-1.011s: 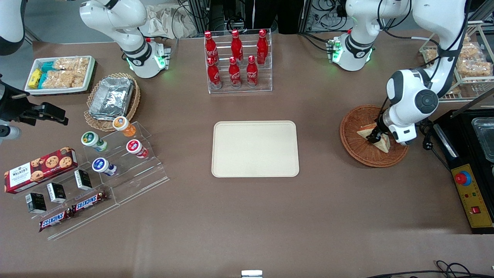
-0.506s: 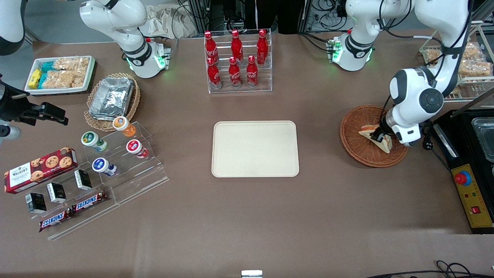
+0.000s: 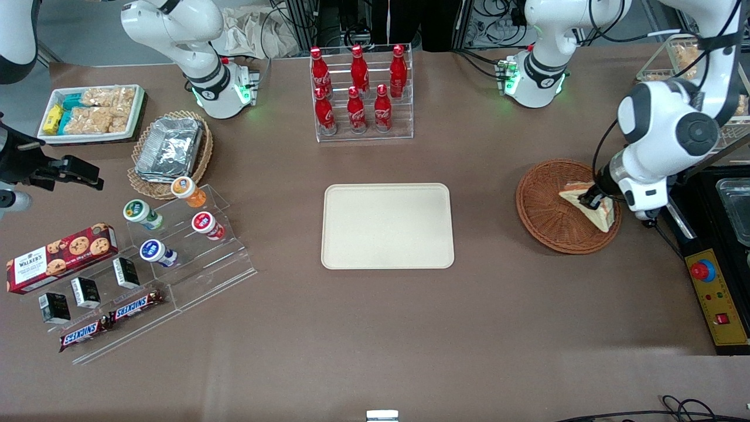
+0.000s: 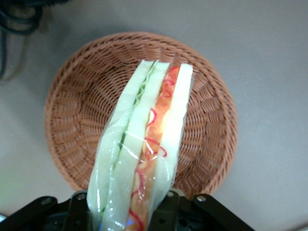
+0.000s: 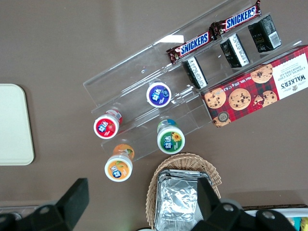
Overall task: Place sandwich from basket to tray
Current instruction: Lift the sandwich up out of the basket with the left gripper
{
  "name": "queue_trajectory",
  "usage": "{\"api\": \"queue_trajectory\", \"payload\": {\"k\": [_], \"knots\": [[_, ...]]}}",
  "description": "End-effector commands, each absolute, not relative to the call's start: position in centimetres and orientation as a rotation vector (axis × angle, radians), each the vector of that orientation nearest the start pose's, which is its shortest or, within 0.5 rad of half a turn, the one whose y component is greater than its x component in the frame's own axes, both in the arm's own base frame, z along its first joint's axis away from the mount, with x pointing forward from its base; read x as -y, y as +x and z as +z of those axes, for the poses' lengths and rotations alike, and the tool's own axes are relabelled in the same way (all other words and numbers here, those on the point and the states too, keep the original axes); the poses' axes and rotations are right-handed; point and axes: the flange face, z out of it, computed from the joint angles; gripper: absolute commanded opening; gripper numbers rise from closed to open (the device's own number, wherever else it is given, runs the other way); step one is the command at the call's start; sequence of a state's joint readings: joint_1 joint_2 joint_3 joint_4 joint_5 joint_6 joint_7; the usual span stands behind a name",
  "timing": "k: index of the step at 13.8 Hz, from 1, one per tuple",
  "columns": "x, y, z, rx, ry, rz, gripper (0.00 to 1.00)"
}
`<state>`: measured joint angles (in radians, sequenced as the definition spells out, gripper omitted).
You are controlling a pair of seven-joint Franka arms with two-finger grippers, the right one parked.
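Observation:
The sandwich [image 3: 593, 204] is a plastic-wrapped wedge of pale bread with red, orange and green filling. My left gripper [image 3: 592, 199] is shut on the sandwich and holds it lifted above the reddish-brown wicker basket [image 3: 545, 208] at the working arm's end of the table. In the left wrist view the sandwich [image 4: 144, 149] stands between my fingers, with the empty basket [image 4: 82, 110] below it. The cream-beige tray [image 3: 387, 226] lies empty at the table's middle, well apart from the basket.
A clear rack of red cola bottles [image 3: 358, 94] stands farther from the camera than the tray. A black machine with a red button [image 3: 712, 258] sits beside the basket. Snack stands [image 3: 146, 252], a tan basket with foil containers [image 3: 171, 149] and a white snack tray [image 3: 91, 111] lie toward the parked arm's end.
My left gripper has risen with the sandwich in it and shifted toward the black machine, lifting the sandwich off the basket floor.

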<state>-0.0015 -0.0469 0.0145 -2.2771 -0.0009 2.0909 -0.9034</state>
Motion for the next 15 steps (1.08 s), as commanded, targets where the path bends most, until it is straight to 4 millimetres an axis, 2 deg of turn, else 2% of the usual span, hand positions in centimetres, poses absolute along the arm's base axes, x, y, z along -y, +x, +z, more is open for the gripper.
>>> {"api": "queue_trajectory", "payload": {"k": [1,2,5,8,9,12,15], "knots": [[-0.6,51.9,42.6,1.284,-2.787,0.202,0.36],[-0.5,52.4,44.0,1.274,-2.797,0.190,0.36],[-0.4,53.0,46.9,1.056,-2.898,0.204,0.36],[0.7,53.2,47.7,0.935,-2.956,0.200,0.36],[1.8,53.3,47.8,0.907,-2.969,0.198,0.36],[7.6,53.6,47.4,0.751,-3.008,0.191,0.36],[11.9,54.0,47.2,0.650,-3.050,0.198,0.36]]}}
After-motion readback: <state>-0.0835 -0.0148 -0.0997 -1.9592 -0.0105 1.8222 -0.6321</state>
